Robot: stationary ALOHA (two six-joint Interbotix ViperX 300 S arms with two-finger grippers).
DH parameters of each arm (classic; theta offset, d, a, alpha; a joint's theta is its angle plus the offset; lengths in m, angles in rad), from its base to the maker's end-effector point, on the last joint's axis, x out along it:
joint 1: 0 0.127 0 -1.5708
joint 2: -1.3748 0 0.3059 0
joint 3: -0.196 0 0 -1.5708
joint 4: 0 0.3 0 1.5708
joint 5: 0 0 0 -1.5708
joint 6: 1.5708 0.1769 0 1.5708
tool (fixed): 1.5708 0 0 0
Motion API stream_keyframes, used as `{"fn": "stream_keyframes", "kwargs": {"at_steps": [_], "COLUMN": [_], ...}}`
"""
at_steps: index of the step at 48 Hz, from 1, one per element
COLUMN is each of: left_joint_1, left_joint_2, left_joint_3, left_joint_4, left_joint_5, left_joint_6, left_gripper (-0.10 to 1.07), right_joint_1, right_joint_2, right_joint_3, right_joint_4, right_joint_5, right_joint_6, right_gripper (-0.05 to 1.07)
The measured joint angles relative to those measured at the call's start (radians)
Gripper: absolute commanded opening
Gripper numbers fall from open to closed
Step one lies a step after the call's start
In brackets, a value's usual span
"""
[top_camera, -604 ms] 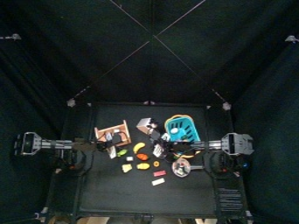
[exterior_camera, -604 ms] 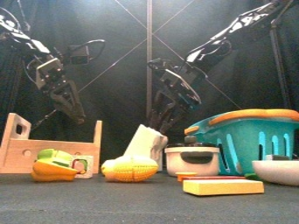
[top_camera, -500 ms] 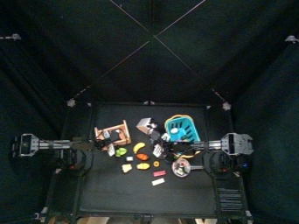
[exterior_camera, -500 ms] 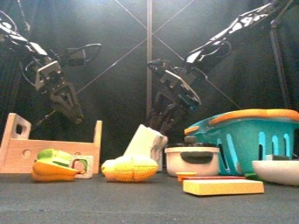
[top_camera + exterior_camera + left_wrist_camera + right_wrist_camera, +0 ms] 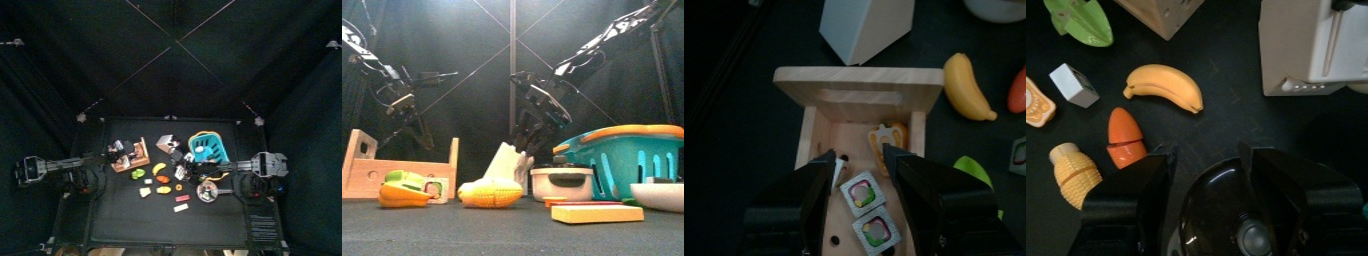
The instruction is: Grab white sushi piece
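Two white sushi rolls with green and pink centres lie in an open wooden box, in the gap between my left gripper's jaws. My left gripper is open above the box, touching nothing; in the front view it hangs high behind the box. A small white block lies on the table next to an orange-topped piece in the right wrist view. My right gripper is open and empty above a black-lidded pot.
On the table lie a banana, a carrot, corn, a green leaf and a white wedge. A teal basket, a pot, a bowl and a yellow block stand at the right.
My left gripper has moved away from the front camera. The right arm has barely moved. Nothing has been taken hold of.
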Motion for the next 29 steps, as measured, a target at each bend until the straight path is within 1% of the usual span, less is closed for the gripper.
{"fn": "stream_keyframes", "kwargs": {"at_steps": [10,20,29], "left_joint_1": [0.031,0.032,0.032], "left_joint_2": [0.052,0.121,0.152], "left_joint_3": [0.002,0.000,-0.002], "left_joint_4": [-0.023,0.006,0.043], "left_joint_5": [-0.002,-0.006,-0.008], "left_joint_6": [0.005,0.005,0.005], "left_gripper": [0.82,0.82,0.83], "right_joint_1": [-0.002,-0.003,-0.003], "right_joint_2": [0.006,0.017,0.023], "right_joint_3": [0.002,0.002,0.002], "right_joint_4": [-0.003,-0.003,-0.003], "right_joint_5": [0.000,-0.002,0.000], "right_joint_6": [0.000,0.000,0.000], "right_gripper": [0.87,0.87,0.87]}}
